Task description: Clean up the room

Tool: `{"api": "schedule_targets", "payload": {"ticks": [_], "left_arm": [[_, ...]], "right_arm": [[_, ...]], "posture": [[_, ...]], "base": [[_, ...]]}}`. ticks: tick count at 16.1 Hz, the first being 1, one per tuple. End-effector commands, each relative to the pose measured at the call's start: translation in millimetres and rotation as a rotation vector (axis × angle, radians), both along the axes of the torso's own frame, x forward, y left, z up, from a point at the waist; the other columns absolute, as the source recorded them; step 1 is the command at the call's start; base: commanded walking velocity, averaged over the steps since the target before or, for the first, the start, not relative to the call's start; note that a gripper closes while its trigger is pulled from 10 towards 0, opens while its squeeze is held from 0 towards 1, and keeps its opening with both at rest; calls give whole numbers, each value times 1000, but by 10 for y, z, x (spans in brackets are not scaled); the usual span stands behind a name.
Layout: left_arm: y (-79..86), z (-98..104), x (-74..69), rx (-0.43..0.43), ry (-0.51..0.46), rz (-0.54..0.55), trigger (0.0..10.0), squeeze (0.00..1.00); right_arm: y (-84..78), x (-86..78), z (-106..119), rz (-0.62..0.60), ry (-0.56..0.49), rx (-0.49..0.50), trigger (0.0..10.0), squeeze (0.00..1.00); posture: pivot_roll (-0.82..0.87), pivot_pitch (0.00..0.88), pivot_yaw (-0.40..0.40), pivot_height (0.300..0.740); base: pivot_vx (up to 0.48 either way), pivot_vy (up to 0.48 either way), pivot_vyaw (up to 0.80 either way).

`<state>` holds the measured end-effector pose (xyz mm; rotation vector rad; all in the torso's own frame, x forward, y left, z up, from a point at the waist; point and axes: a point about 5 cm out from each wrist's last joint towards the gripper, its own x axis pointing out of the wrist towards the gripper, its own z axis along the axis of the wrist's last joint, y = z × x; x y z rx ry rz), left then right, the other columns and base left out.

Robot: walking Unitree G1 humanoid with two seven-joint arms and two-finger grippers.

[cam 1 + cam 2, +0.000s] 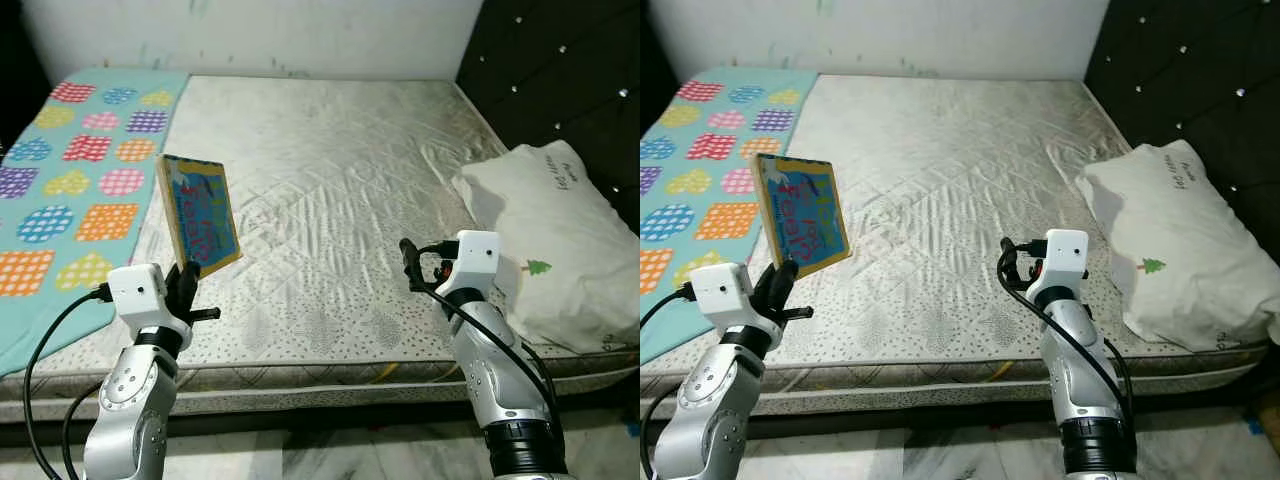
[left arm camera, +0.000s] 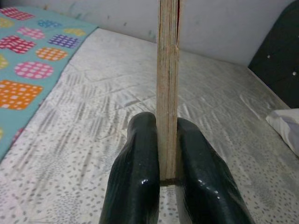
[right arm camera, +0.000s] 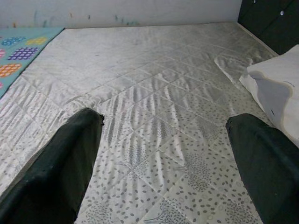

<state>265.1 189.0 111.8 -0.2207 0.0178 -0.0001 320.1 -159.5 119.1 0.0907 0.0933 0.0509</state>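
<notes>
Left gripper (image 2: 167,154) clamps the lower edge of a picture book (image 1: 198,212), held upright above the mattress (image 1: 340,190) near its front edge. Right gripper (image 3: 163,154) hovers spread wide, pillow (image 1: 555,240) beside it.

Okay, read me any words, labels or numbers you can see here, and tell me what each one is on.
Book held in the left gripper: big colourful cover lettering, too blurred to read.
Pillow: a short line of dark handwriting-style text near its top corner, too small to read; the small green tree print carries no words.
Nothing else bears text.
</notes>
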Motion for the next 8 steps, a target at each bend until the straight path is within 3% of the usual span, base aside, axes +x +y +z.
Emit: {"api": "schedule_targets", "payload": {"ticks": [1, 8], "left_arm": [[-11, 92, 29, 9, -46, -6, 10000, 0], [-10, 78, 33, 4, -44, -3, 10000, 0]], "right_arm": [[-35, -14, -41, -9, 12, -9, 10000, 0], [-57, -18, -45, -10, 9, -22, 10000, 0]], "posture": [[32, 83, -41, 740], [25, 81, -44, 740]], "base": [[0, -266, 0], [0, -344, 0]]}}
